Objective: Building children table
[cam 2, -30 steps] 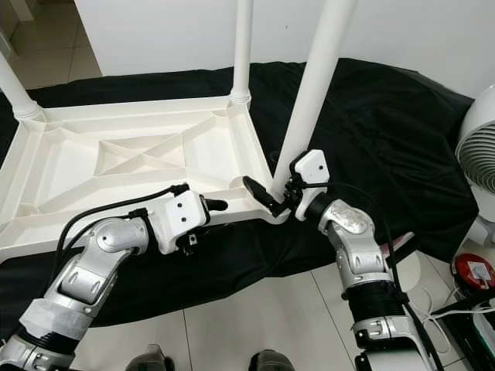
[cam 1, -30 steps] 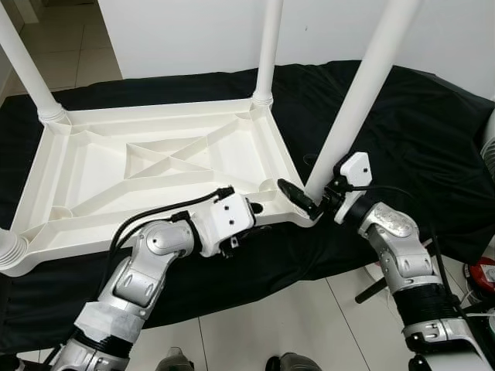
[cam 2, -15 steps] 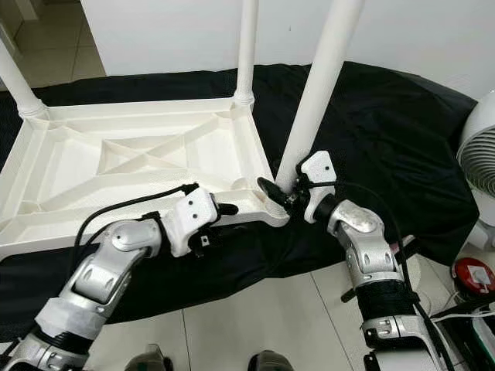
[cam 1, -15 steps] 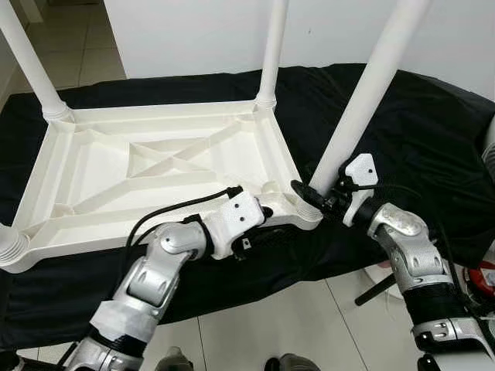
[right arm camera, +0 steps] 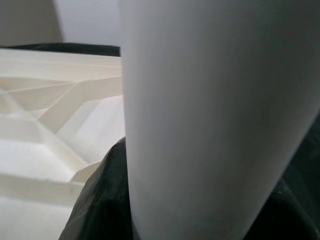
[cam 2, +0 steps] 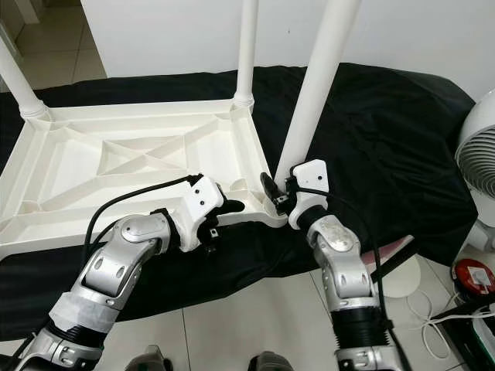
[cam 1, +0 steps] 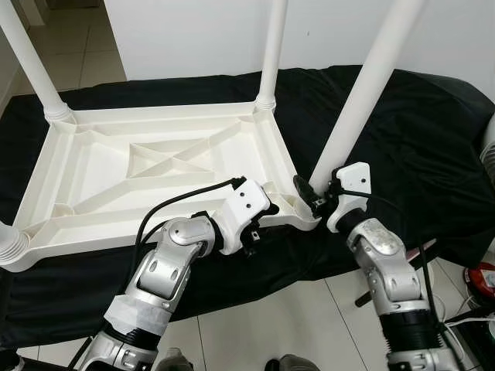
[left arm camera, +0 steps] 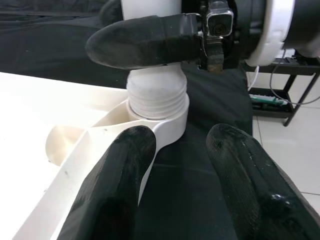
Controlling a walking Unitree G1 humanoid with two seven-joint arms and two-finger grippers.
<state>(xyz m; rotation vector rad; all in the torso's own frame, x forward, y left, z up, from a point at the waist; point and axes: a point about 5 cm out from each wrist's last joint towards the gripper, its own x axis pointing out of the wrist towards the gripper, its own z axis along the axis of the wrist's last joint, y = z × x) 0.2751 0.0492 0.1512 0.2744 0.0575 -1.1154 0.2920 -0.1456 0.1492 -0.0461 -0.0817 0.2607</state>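
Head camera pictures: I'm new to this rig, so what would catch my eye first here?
A white plastic table lying upside down on a black cloth, its legs pointing up. At its near right corner the right gripper clasps the base of a tilted leg, threaded end at the corner socket, while the left gripper stands open beside that corner.

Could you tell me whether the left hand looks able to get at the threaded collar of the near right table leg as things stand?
Probably yes: the left hand is open, facing the collar with no obstruction; the right hand grips the leg just above.
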